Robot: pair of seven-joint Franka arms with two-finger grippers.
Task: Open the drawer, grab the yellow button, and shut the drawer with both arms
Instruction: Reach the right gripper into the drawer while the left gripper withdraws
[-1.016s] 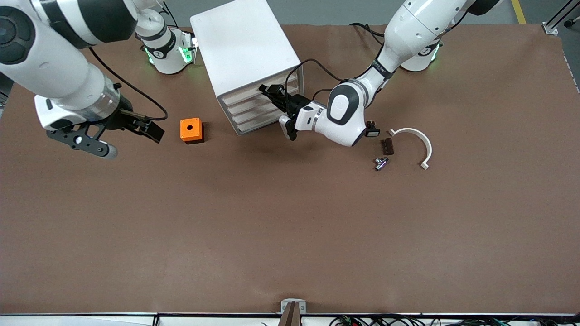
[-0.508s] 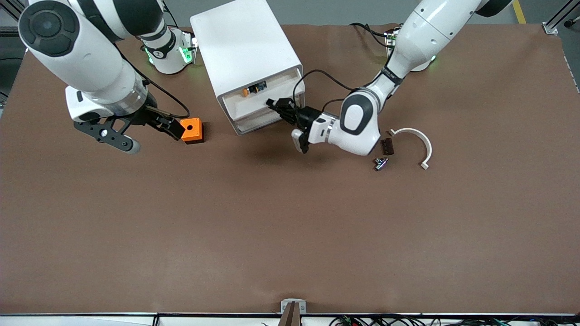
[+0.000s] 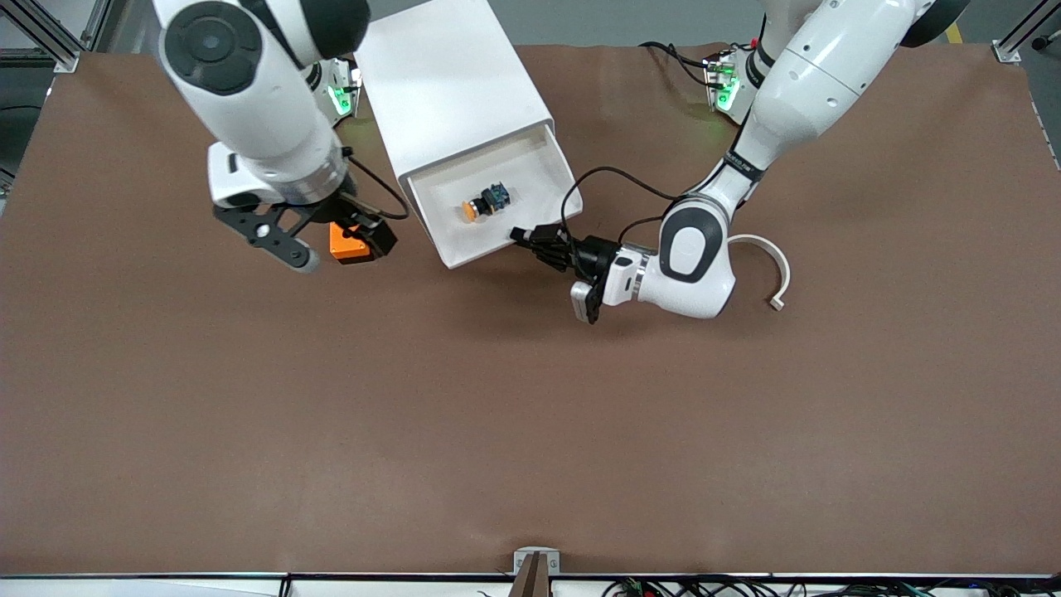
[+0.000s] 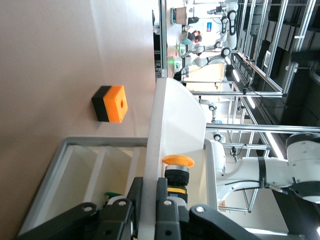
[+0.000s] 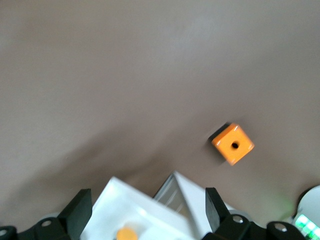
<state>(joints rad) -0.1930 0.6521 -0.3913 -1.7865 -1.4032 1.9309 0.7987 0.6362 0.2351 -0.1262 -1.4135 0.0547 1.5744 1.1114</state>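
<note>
Here one button (image 3: 486,201) lies in one drawer (image 3: 530,186), its front gripped by the left pincer (image 3: 524,239); right pincer (image 3: 331,240) wide.

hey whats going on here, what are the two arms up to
The left gripper is shut on the front edge of the top drawer of the white cabinet, and the drawer stands pulled well out. The button, with its orange cap, lies loose in the drawer. The right gripper hangs open over the orange cube beside the cabinet and has not yet reached for the button. A white curved part lies toward the left arm's end.
</note>
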